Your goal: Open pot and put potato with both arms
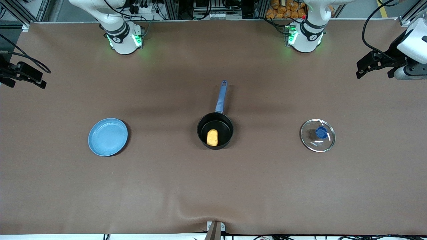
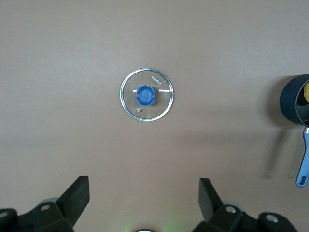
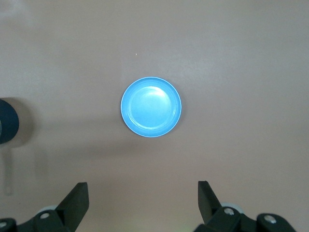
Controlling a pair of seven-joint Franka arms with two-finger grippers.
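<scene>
The black pot [image 1: 204, 124] with its blue handle [image 1: 221, 96] stands open in the middle of the table. The yellow-orange potato [image 1: 212, 137] lies inside it. The glass lid [image 1: 317, 135] with a blue knob lies flat on the table toward the left arm's end, apart from the pot. My left gripper [image 1: 373, 71] is open and empty, held high over that end of the table; its wrist view [image 2: 144, 186] shows the lid [image 2: 146, 94] and part of the pot [image 2: 292, 104]. My right gripper [image 1: 26, 83] is open and empty, high over the right arm's end [image 3: 143, 191].
A flat blue plate [image 1: 107, 137] lies empty toward the right arm's end, level with the pot; it also shows in the right wrist view [image 3: 150, 107]. The brown table cover has a raised fold [image 1: 213, 215] at the edge nearest the front camera.
</scene>
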